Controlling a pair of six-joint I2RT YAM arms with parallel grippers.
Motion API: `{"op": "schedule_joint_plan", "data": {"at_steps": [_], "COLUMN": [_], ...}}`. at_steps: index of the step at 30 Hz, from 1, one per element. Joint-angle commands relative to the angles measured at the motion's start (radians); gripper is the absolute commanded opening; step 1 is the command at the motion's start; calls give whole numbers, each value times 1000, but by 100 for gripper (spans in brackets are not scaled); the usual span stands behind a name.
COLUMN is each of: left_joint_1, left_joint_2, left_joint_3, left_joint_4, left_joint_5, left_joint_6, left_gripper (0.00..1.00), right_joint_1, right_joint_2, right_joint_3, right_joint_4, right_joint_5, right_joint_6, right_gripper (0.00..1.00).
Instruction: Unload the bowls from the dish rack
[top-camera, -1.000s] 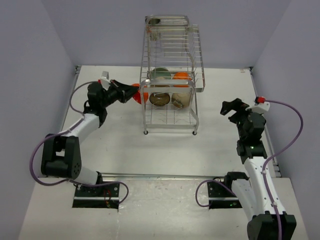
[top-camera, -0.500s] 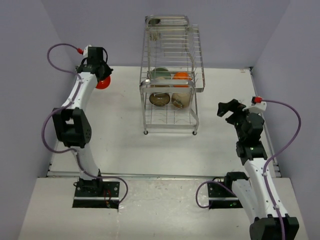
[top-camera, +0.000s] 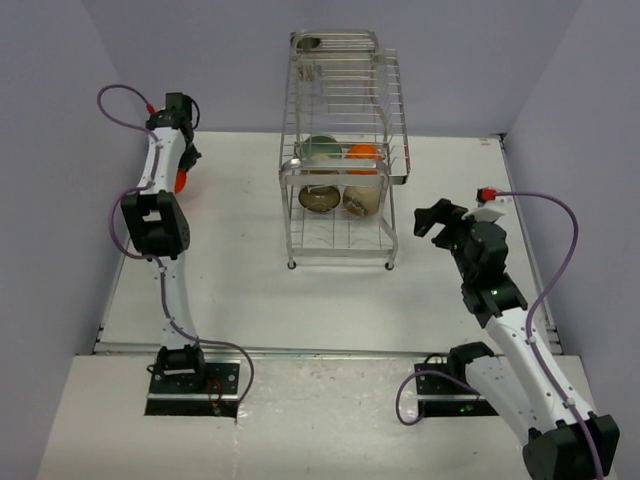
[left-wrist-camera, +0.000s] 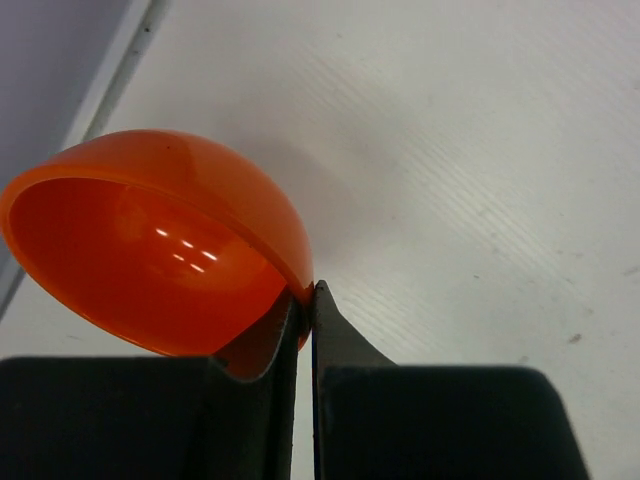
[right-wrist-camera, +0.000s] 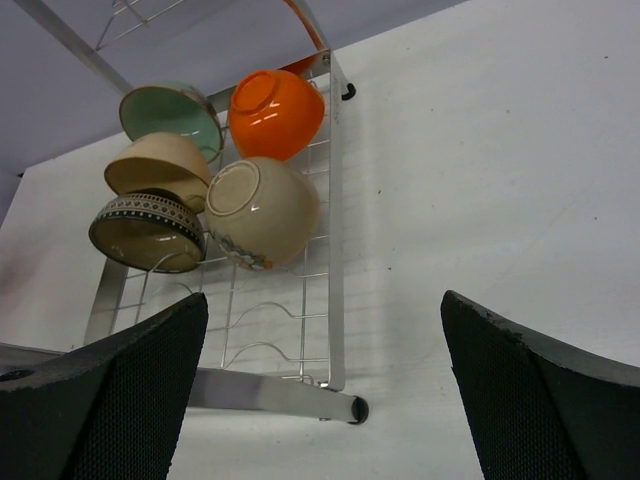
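While the left gripper (left-wrist-camera: 305, 295) pinches the rim of one orange bowl (left-wrist-camera: 160, 240), jaws narrow and clamped on it, that bowl is out by the far-left corner of the desk (top-camera: 250, 290). Can't tell whether it touches the surface; I'd say not set down yet. The right gripper (top-camera: 435, 218) hangs wide apart w/ nothing in it, off the right side of the dish rack (top-camera: 340, 150) and facing it. Inside the rack, per the right wrist view: green bowl (right-wrist-camera: 170, 110), 2nd orange bowl (right-wrist-camera: 275, 110), cream bowl (right-wrist-camera: 160, 165), patterned brown bowl (right-wrist-camera: 148, 232), beige bowl (right-wrist-camera: 262, 212). So approx. one out, five to go: early stage.
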Motion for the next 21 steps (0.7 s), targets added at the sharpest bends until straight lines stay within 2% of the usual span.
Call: {"op": "schedule_joint_plan", "data": {"at_steps": [1,5,21], "left_joint_1": [56,78,93], "left_joint_2": [-34,-44,25], "left_joint_3": [-12,-66,-84], "left_joint_4": [-38,-12,-21], "left_joint_5": [-57,-33,21], "left_joint_6": [80,97,158], "left_gripper": [0,0,0], "right_joint_1": [35,59,72], "right_joint_2": [15,9,-37], "right_joint_3": [44,35,15], "right_joint_4": [5,15,18], "right_joint_5": [50,67,114], "right_joint_6": [-25,-33,-48], "right_gripper": [99,99,99]}}
